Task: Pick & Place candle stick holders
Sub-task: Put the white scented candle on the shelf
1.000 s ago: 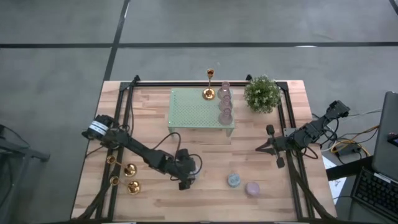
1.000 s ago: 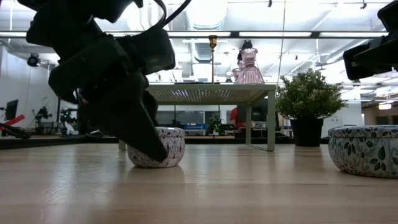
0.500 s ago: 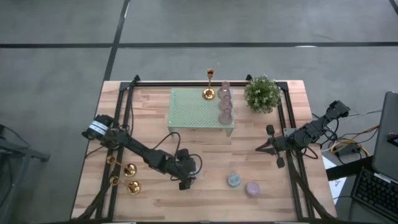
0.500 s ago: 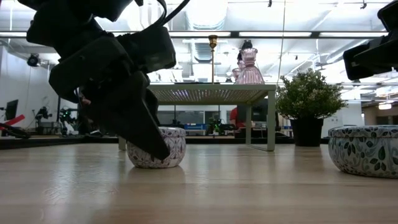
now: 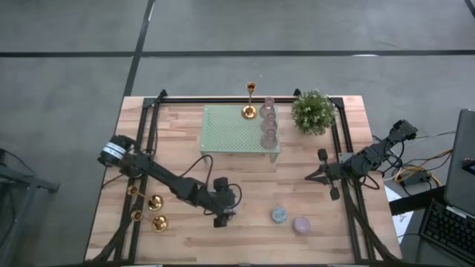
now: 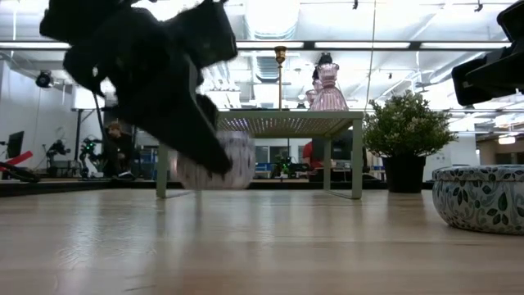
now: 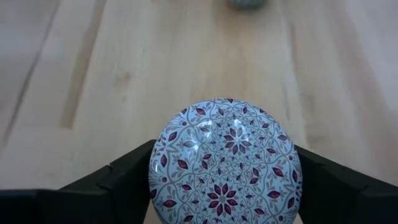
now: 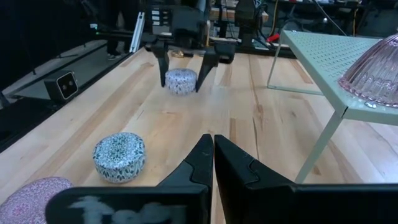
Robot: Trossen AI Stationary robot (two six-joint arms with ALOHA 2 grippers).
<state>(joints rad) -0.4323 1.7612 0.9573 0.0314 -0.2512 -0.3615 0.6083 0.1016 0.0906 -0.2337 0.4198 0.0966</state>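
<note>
Left wrist view fills with a round candle tin (image 7: pixel 225 163) patterned in red and white, pinched between the left gripper's (image 7: pixel 225 180) two dark fingers (image 7: pixel 124 174) — its lower edge cut off by the frame. From above the tin is hidden under the left gripper (image 5: pixel 223 215), which sits near the table's front edge, well in front of the green perforated stand (image 5: pixel 230 130). The low view shows the tin (image 6: pixel 219 161) blurred and clear of the wooden table (image 6: pixel 262 246), half masked by the dark fingers.

The candle stick holders lie apart from all this: one gold holder (image 5: pixel 250 100) stands upright at the stand's back edge beside a row of pink glass pieces (image 5: pixel 268 122), while two more (image 5: pixel 152 211) stand far to the stand's front left — small.

The right gripper (image 8: pixel 213 152), fingers pressed together, waits to the stand's right, in front of a potted plant (image 5: pixel 312 111). Two more tins, one blue-grey (image 5: pixel 279 215) and one lilac (image 5: pixel 301 225), rest in front of the stand's right end.
</note>
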